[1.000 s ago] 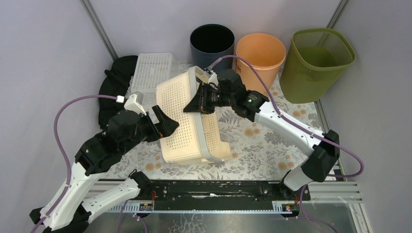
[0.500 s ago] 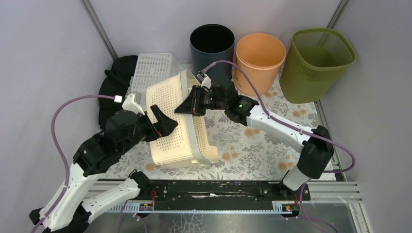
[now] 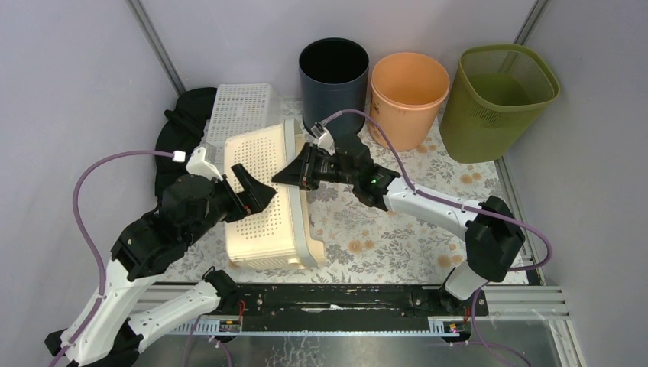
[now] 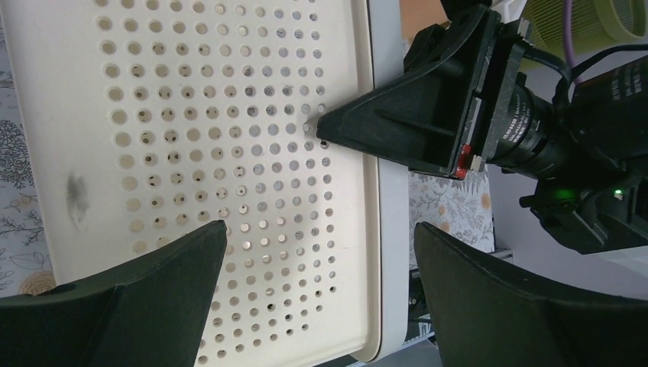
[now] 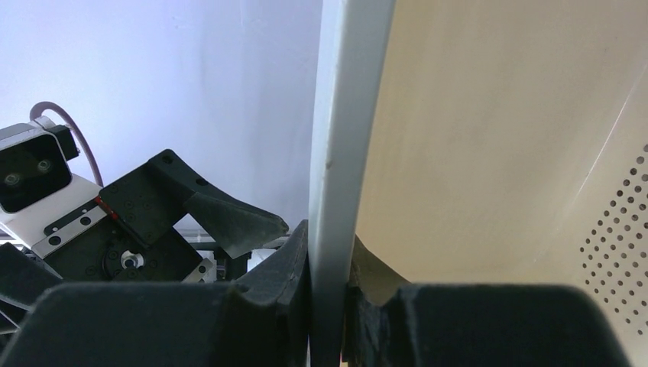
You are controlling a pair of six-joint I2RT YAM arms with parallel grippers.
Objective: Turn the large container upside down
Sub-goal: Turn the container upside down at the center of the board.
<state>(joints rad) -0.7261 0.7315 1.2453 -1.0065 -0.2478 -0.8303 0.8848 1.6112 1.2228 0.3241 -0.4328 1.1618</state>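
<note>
Cream perforated plastic basket (image 3: 264, 200) tipped over, holed side wall up, left of centre on the floral-cloth table (image 3: 397, 229).
Its long axis runs near-to-far. The right gripper (image 5: 330, 284) is clamped on the white rim (image 5: 336, 115) along its right side, and the left gripper (image 3: 258, 188) hovers over the holed side wall with fingers spread.
</note>
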